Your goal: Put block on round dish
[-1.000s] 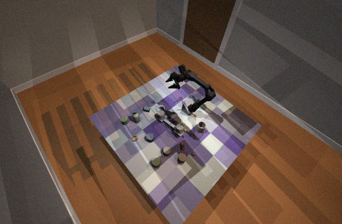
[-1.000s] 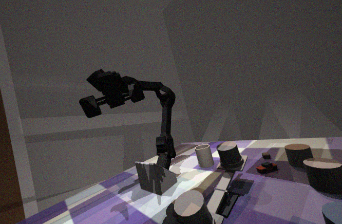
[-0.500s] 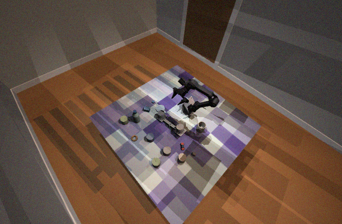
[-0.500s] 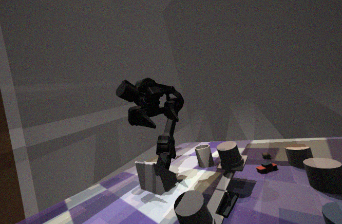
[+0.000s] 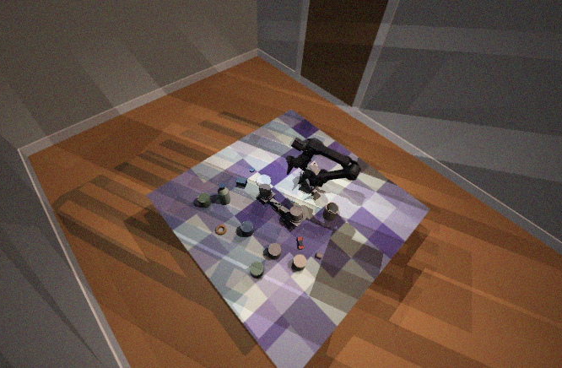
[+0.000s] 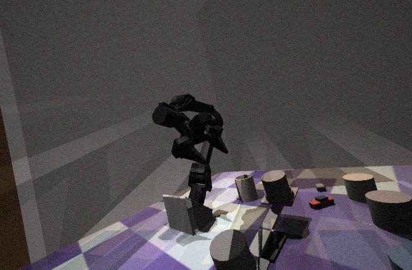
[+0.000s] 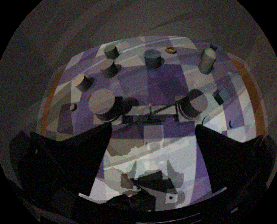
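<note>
One grey cup (image 5: 264, 190) (image 6: 229, 249) (image 7: 194, 103) stands on one end of the small balance (image 5: 278, 207) (image 7: 139, 118). The matching cup (image 5: 295, 213) (image 6: 274, 184) (image 7: 102, 103) stands on the other end. Which end sits lower is not clear. No block shows; the cups hide anything under them. The pale round dish (image 5: 263, 179) lies just beyond the first cup in the top view; its outline is unclear in the wrist view. My gripper (image 5: 295, 181) (image 6: 216, 158) (image 7: 153, 126) is open and empty, raised above the table on the arm's side of the balance, touching neither cup.
An open grey cup-like container (image 5: 331, 211) (image 6: 247, 189) stands near the second cup. An upright panel (image 6: 178, 214) stands by the arm's base. A red car (image 5: 299, 242) (image 6: 321, 202), a bottle (image 5: 224, 196) (image 7: 207, 61), a blue box (image 5: 241, 181) (image 7: 221, 96) and several short cylinders lie around the balance.
</note>
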Action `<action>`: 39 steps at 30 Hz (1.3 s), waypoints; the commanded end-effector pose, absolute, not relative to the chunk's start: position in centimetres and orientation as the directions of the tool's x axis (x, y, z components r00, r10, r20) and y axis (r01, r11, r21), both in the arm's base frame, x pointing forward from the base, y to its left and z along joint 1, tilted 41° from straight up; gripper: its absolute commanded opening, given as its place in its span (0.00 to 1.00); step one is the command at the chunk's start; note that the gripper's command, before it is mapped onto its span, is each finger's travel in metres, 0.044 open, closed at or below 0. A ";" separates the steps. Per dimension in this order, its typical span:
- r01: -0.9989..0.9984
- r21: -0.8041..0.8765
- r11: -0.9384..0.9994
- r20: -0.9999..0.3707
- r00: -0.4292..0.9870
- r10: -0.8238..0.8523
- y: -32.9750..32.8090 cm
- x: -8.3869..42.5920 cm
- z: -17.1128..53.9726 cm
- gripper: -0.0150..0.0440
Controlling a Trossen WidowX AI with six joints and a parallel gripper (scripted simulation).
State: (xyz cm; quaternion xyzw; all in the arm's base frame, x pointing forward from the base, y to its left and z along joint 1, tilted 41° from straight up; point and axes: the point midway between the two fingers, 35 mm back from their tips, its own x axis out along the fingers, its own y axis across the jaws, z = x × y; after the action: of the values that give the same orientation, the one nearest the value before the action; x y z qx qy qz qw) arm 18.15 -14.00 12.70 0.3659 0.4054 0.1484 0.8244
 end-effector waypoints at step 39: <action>0.962 0.230 0.146 -0.740 0.076 0.668 -17.0 28.0 0.3 1.00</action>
State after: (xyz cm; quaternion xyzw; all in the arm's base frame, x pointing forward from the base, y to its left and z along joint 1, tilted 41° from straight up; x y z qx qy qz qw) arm 27.34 -16.88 1.19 0.6225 0.6490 -0.1605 0.4068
